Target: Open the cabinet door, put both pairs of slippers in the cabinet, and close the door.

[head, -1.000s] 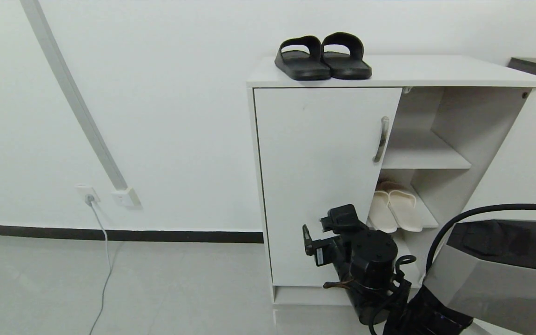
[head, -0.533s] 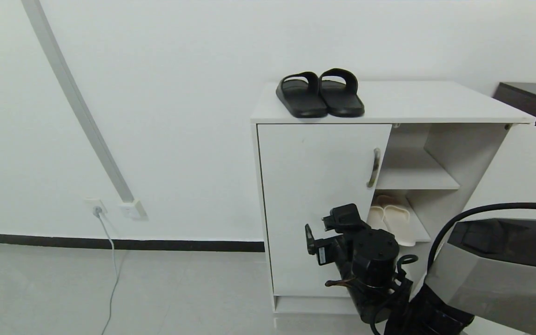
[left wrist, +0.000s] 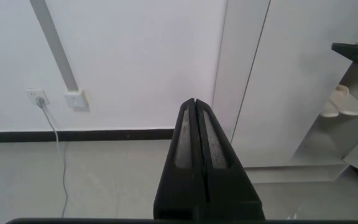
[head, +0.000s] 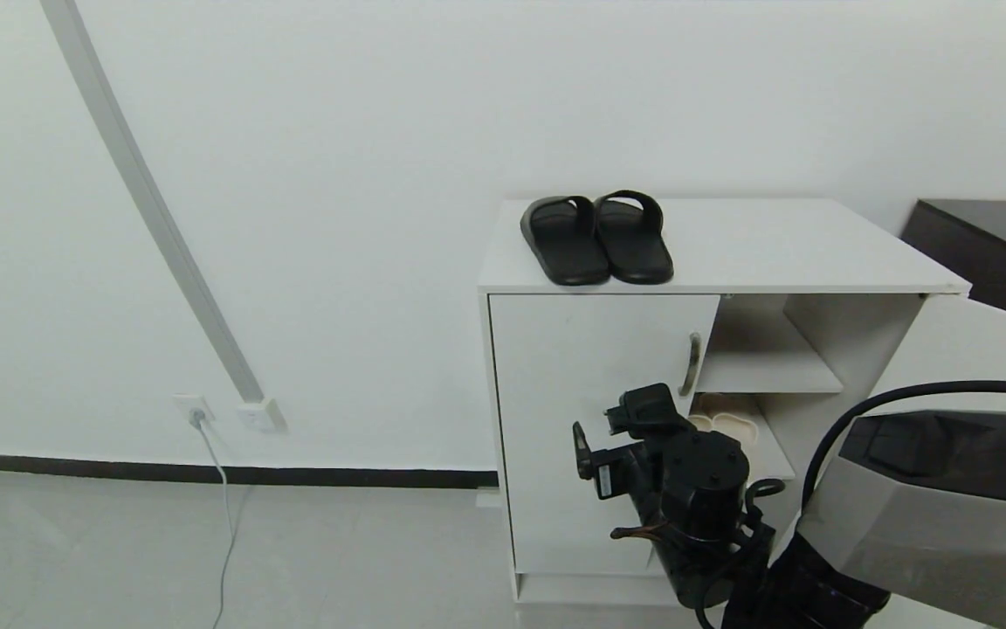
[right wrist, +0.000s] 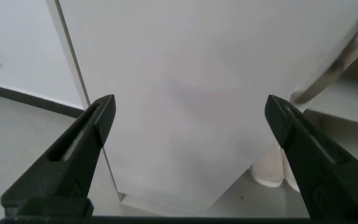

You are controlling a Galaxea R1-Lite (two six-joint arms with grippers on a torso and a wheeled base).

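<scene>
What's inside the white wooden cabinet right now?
Through the open right side of the white wooden cabinet: a pair of cream slippers on the lower shelf, with an upper shelf above them. The closed left door hides the left half.

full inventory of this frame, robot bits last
white two-door cabinet: 1, white, against the wall
closed left door: 1, white, metal handle at its inner edge
open right door: 1, white, swung outward
black rubber slide slippers: 1 pair, black, on the cabinet top
cream foam slippers: 1 pair, cream, on a shelf in the open half
wall plates: 2, white, low on wall; grey cable hangs from one
slanted wall strip: 1, grey, ends at the plates
skirting band: 1, black, wall foot
dark furniture top: 1, dark, right of cabinet
right pincer: 1, black, open, facing the closed door
left pincer: 1, black, shut, out to the cabinet's left
</scene>
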